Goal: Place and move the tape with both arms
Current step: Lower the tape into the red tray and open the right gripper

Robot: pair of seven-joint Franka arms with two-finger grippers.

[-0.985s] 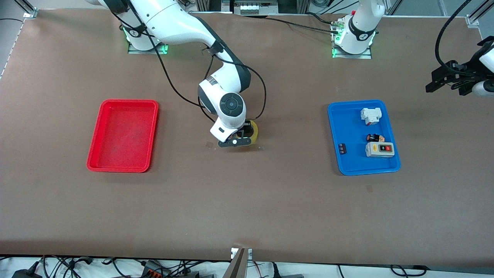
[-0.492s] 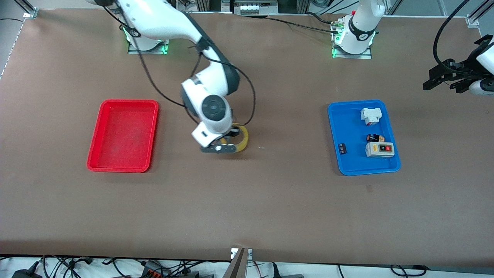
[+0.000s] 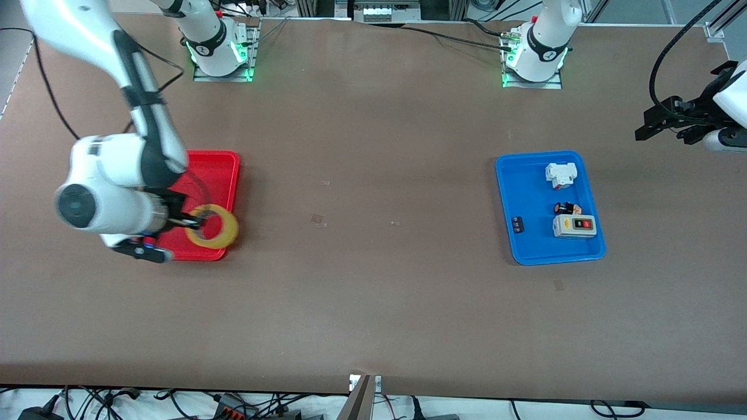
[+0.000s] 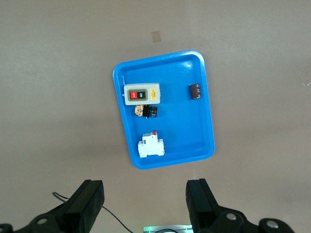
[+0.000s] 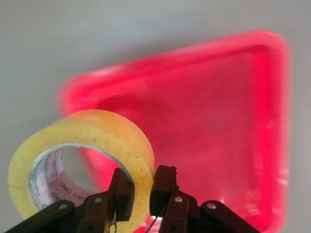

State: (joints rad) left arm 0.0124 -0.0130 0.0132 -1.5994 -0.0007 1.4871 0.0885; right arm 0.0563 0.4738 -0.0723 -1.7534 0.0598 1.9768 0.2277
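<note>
Your right gripper (image 3: 175,224) hangs over the red tray (image 3: 219,166) at the right arm's end of the table, jaws pinching the wall of the yellowish tape roll (image 3: 212,226), one finger inside the hole and one outside; the roll is held above the tray corner nearest the front camera. Your left gripper (image 3: 662,122) waits in the air high over the left arm's end of the table, jaws spread wide and empty. The blue tray (image 3: 508,192) below it holds a white-grey switch box (image 3: 574,226), a white breaker (image 3: 561,174), a small black-and-orange button (image 3: 567,207) and a small dark part (image 3: 517,224).
</note>
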